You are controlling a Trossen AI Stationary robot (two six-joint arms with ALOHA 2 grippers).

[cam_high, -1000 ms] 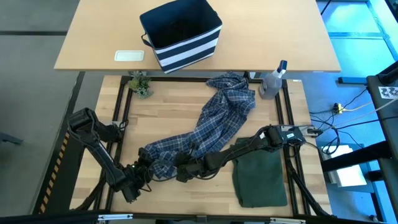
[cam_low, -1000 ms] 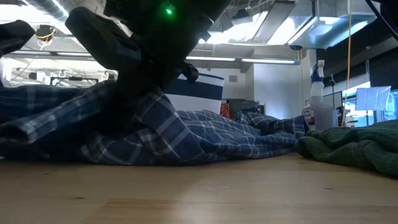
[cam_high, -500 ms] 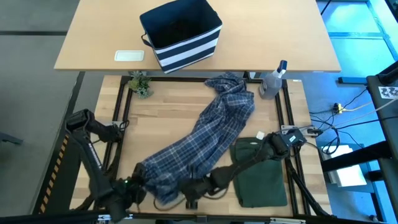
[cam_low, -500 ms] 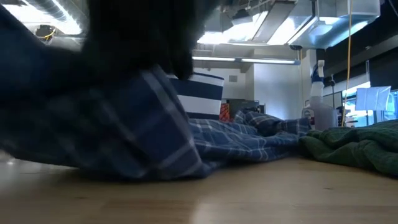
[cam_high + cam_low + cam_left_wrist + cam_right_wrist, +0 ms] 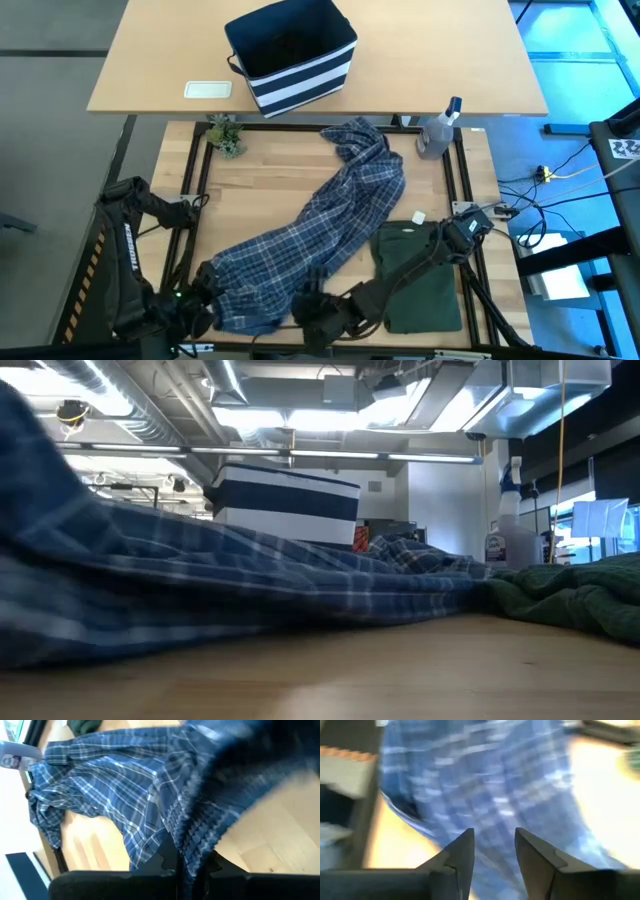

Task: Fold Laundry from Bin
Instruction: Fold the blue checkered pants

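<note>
Blue-and-white plaid cloth shirt (image 5: 320, 225): stretched diagonally across the tabletop (image 5: 270, 185), far right corner to near left corner. Left tool (image 5: 200, 305): near left corner, clamped on the shirt's hem. Right tool (image 5: 312, 312): near edge, fingers parted, nothing between them. Dark olive-green garment (image 5: 418, 275): near right corner.

— What colours are the clothes?
— The soft plaid shirt (image 5: 320, 225) is blue with white checks; the folded cloth garment (image 5: 420, 280) beside it is dark olive green.
— And the boxy fabric bin (image 5: 292, 55)?
— Navy, with white horizontal stripes round its sides.
</note>
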